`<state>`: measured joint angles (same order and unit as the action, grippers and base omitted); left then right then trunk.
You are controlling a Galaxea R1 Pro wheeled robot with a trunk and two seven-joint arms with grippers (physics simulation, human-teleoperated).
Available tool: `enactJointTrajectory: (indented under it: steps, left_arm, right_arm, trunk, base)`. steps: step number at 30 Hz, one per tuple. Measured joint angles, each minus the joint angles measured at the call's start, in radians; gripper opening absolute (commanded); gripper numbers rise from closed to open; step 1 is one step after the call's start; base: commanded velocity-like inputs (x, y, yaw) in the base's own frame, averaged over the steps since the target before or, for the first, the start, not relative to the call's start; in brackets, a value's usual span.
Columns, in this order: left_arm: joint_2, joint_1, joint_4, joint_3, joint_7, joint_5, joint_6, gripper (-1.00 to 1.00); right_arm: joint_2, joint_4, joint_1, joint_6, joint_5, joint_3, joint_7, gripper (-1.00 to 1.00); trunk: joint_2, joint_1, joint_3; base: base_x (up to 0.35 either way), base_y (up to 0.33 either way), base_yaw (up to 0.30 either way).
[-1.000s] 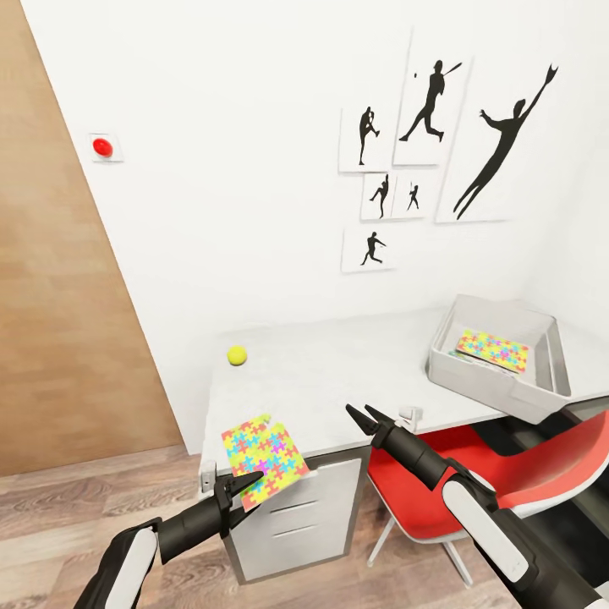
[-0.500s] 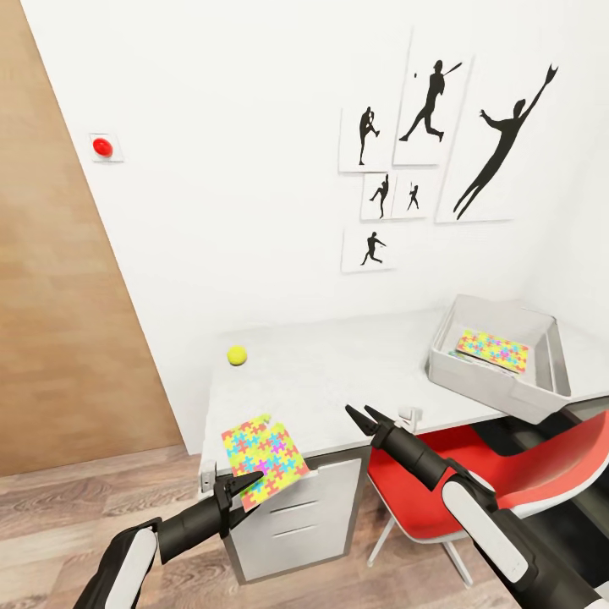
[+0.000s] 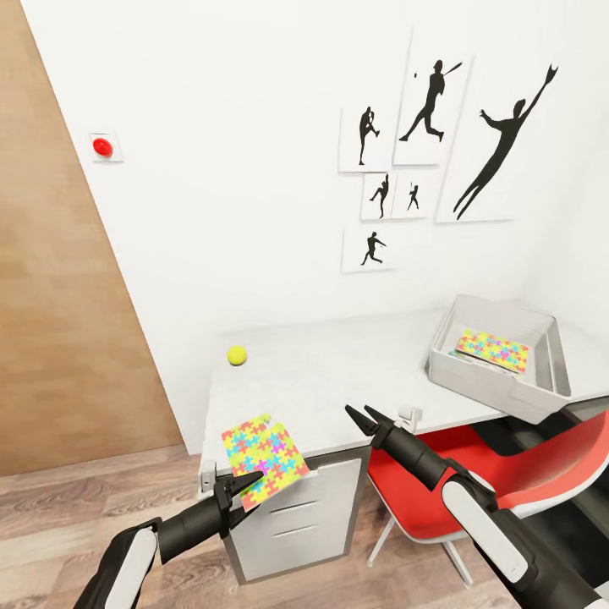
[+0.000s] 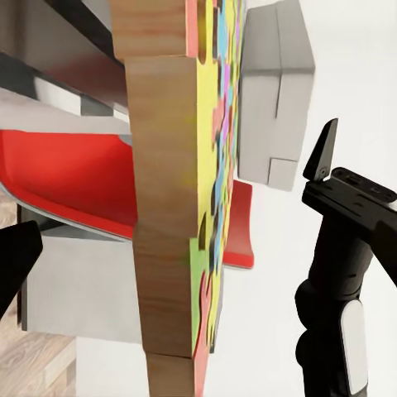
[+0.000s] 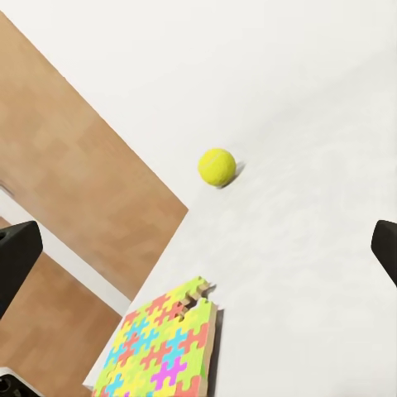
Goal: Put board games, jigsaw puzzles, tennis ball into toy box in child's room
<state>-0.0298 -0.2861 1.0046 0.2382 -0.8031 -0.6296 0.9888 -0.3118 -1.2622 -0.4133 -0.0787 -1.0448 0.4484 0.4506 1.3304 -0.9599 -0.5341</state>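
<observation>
One jigsaw puzzle (image 3: 264, 457) overhangs the front left corner of the table (image 3: 338, 381). My left gripper (image 3: 239, 482) is open at that corner, its fingers either side of the puzzle's near edge. In the left wrist view the puzzle (image 4: 165, 207) shows edge-on, clear of the one finger (image 4: 15, 265) in sight. The tennis ball (image 3: 237, 355) lies further back on the table. My right gripper (image 3: 359, 414) hangs open over the table's front edge, with the ball (image 5: 217, 167) and the puzzle (image 5: 161, 351) ahead of it. The toy box (image 3: 474, 381) at the right holds another jigsaw puzzle (image 3: 492, 348).
A red chair (image 3: 474, 474) is tucked under the table below my right arm. Grey drawers (image 3: 288, 516) sit under the table's left end. A brown wooden panel (image 3: 59, 338) stands at the left, and athlete posters (image 3: 431, 101) hang on the white wall.
</observation>
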Motion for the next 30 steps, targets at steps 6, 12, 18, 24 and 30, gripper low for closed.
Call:
enactJointTrajectory:
  steps: [6, 12, 18, 24, 30]
  left_arm:
    - [0.0, 0.0, 0.0, 0.0, 0.0, 0.0, 0.0, 1.0]
    - [0.0, 0.0, 0.0, 0.0, 0.0, 0.0, 0.0, 1.0]
    - [0.0, 0.0, 0.0, -0.001, 0.001, 0.0, 0.0, -1.0]
    - [0.0, 0.0, 0.001, -0.001, 0.001, -0.036, 0.016, -1.0]
    - [0.0, 0.0, 0.002, -0.001, 0.0, -0.015, 0.006, -1.0]
  right_arm:
    - [0.0, 0.0, 0.0, 0.0, 0.0, 0.0, 0.0, 1.0]
    - [0.001, 0.0, 0.0, 0.0, 0.0, 0.0, 0.0, 1.0]
    - [0.001, 0.0, 0.0, 0.0, 0.005, 0.0, 0.0, 1.0]
    - [0.001, 0.0, 0.0, 0.0, 0.007, 0.0, 0.0, 1.0]
    - [0.001, 0.0, 0.0, 0.0, 0.008, 0.0, 0.0, 1.0]
  trunk:
    - [0.0, 0.0, 0.0]
    - [0.0, 0.0, 0.0]
    - [0.0, 0.0, 0.0]
    - [0.0, 0.0, 0.0]
    - [0.0, 0.0, 0.0]
  base:
    - [0.0, 0.0, 0.0]
    - [0.0, 0.0, 0.0]
    - [0.0, 0.0, 0.0]
    - [0.0, 0.0, 0.0]
    - [0.0, 0.0, 0.0]
